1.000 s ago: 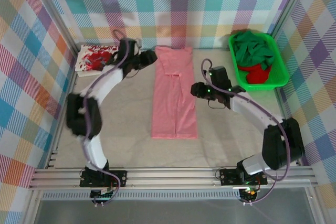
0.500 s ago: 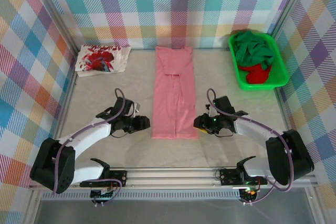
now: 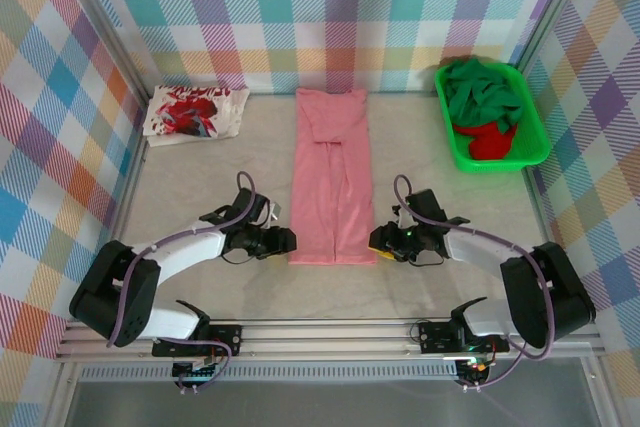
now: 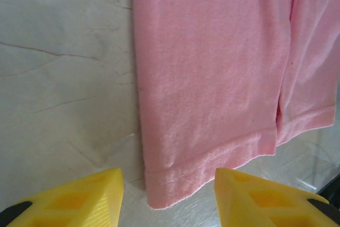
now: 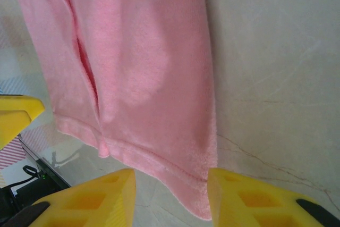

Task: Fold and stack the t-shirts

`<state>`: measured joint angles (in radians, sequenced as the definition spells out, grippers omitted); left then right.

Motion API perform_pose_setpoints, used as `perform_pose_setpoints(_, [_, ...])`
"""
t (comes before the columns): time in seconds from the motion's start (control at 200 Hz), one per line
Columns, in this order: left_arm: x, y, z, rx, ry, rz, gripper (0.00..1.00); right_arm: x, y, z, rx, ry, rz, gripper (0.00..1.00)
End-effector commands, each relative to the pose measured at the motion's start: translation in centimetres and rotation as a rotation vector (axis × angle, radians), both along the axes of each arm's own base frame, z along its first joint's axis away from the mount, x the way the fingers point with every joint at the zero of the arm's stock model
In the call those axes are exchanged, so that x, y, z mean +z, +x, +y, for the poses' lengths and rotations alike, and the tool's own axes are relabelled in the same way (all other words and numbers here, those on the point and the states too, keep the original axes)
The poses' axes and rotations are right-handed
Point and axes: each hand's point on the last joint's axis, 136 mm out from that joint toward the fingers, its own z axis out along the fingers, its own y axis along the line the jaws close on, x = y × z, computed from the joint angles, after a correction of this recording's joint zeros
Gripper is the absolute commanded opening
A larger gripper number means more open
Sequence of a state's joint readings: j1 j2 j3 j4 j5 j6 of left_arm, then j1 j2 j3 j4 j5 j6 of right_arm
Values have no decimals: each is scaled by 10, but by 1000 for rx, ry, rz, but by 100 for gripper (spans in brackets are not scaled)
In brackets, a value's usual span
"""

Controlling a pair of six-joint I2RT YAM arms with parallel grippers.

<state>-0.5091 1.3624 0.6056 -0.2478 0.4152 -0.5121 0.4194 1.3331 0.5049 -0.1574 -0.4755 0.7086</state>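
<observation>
Pale tabletop [image 3: 200, 182], folded salmon-pink t-shirt [image 3: 332, 177]

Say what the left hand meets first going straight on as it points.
Likely the near hem corner of the pink t-shirt, lying just ahead between the open fingers of the left hand; its height above the table is unclear.

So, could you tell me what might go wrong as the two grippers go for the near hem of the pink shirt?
The pink t-shirt is a layered strip. The open left gripper and right gripper straddle its near corners, so they may pinch just the top layer and the layers could fall open. The right corner lies close to one finger, so that grip might miss and skew the fold.
</observation>
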Motion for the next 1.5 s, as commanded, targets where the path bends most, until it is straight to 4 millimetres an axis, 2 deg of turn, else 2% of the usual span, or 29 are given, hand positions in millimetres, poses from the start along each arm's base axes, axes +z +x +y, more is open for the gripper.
perform_pose_setpoints(0.0, [-1, -4, -12, -20, -25, 8, 49, -5, 0, 3, 6, 7, 6, 40])
perform_pose_setpoints(0.15, [-6, -9, -17, -32, -11, 29, 48, -6, 2, 6, 12, 10, 5, 40])
perform_pose_setpoints(0.325, [-11, -17, -13, -36, 19, 59, 48, -6, 2, 6, 14, 8, -2, 40])
perform_pose_setpoints(0.61, [-14, -18, -26, -48, 8, 53, 40, -9, 1, 7, 22, 9, -3, 40])
perform_pose_setpoints(0.675, [-16, -19, -26, -50, 15, 61, 37, -9, 1, 7, 22, 10, -3, 40])
perform_pose_setpoints(0.78, [-19, -21, -22, -41, 36, 60, 25, -8, -1, 7, 25, 11, -5, 40])
perform_pose_setpoints(0.955, [-17, -20, -11, -19, 85, 36, 18, -7, -6, 5, 25, 4, -3, 40])
perform_pose_setpoints(1.125, [-15, -17, -10, -15, 89, 18, 8, -11, -14, 2, 21, -10, 14, 41])
perform_pose_setpoints(1.365, [-19, -18, -12, -25, 92, 27, 1, -16, -20, 24, 60, 18, 45, 41])
perform_pose_setpoints(1.495, [-19, -18, -10, -22, 92, 25, 0, -17, -21, 34, 58, 22, 52, 34])
